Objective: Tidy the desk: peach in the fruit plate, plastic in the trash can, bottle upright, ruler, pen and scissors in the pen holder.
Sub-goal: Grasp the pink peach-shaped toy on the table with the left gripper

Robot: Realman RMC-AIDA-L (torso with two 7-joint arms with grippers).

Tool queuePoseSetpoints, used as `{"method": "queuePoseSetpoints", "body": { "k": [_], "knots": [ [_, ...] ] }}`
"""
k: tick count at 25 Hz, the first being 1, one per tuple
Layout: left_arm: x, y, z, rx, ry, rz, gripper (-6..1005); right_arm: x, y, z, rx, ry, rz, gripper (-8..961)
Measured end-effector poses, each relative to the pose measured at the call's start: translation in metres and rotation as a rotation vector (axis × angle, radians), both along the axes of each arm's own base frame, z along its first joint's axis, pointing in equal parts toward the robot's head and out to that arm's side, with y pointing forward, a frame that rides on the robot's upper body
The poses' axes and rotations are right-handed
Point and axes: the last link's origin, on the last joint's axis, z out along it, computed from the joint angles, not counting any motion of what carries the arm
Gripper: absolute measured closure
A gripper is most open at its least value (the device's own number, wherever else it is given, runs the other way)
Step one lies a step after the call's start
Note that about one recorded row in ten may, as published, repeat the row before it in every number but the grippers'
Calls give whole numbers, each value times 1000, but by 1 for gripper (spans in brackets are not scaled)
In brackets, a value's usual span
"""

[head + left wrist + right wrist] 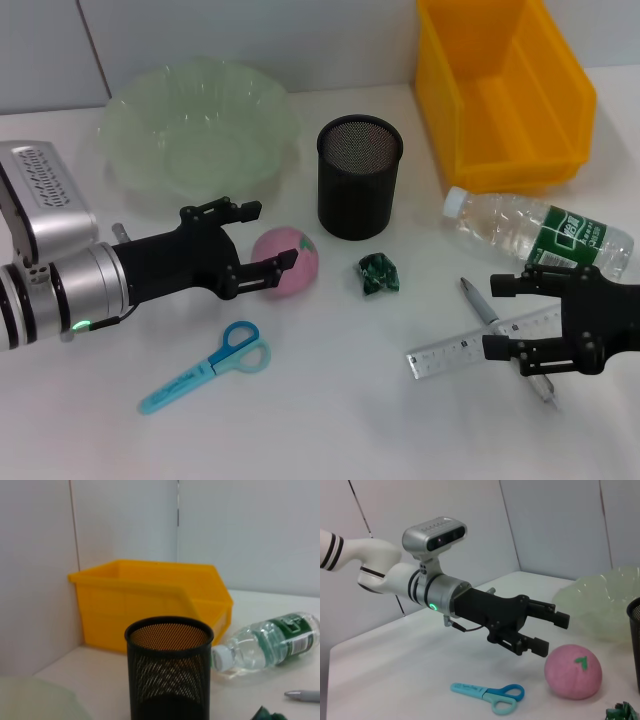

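setting: probably a robotics lab test bench. indicators: bare white table [330,420], plain grey panel wall [250,530], yellow industrial parts bin [505,90], and staged desk props such as a mesh pen holder [359,176].

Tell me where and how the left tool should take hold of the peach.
Grip the peach across its round middle, coming level from the robot's left, where the left tool already hangs open beside it. The peach is a near-sphere sitting on the table, so opposite sides at its widest girth probably hold best. The pen holder stands behind it, apart, leaving both flanks free.
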Motion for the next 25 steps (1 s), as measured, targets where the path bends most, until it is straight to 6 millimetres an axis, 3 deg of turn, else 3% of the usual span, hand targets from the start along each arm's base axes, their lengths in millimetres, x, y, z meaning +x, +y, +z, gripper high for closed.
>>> {"method": "queuePoseSetpoints", "body": {
  "k": [9,20,25],
  "knots": [
    [-9,1,-14,-9,82,48,261,-5,5,-2,-3,1,17,104],
    [-16,2,-17,0,122,73,280,-8,8,-5,-2,3,21,105],
    [-16,2,-18,0,122,78,490,-9,8,-5,-3,3,22,105]
  ]
}}
